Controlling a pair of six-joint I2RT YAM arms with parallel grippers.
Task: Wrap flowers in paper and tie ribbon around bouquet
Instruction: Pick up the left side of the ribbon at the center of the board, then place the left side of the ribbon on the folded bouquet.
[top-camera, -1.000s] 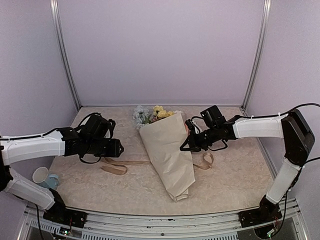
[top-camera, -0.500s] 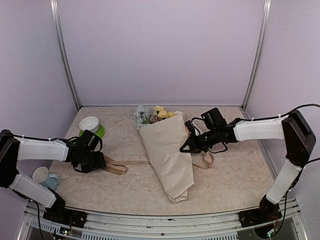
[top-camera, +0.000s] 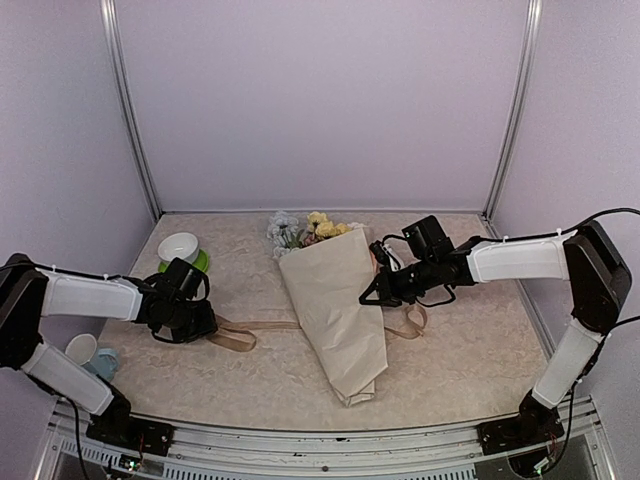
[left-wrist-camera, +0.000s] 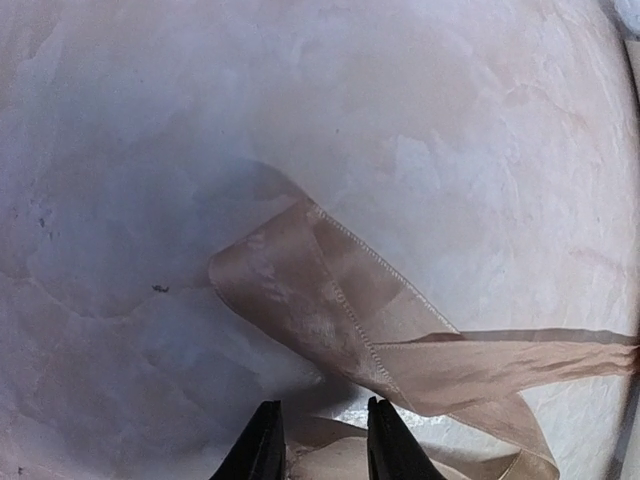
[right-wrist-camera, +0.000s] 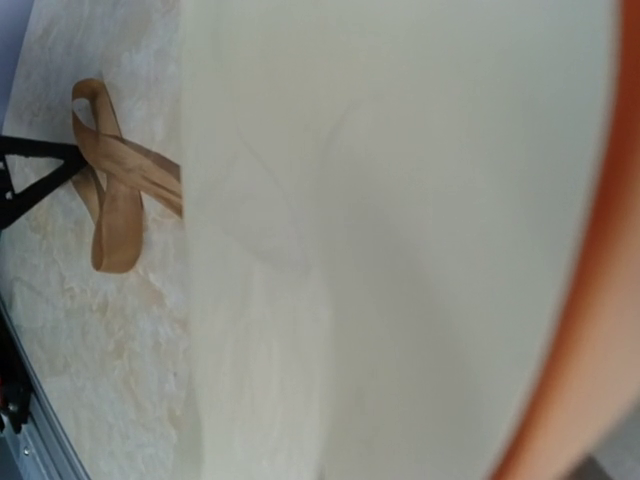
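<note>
Left claw (left-wrist-camera: 322, 440) narrowly apart astride ribbon (left-wrist-camera: 330, 310), left of paper (top-camera: 335, 300), no clamp evident | right claw (top-camera: 372, 292) together at paper's right edge, hold unclear | flowers (top-camera: 300, 230) inside paper, heads out far end | risk: ribbon slipping out on pull; paper unrolling through weak right hold

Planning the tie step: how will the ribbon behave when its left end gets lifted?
Likely floppy: the ribbon lies folded and twisted on the table. Probably slippery, given its sheen. It seems to pass under the paper, so pulling may snag.
</note>
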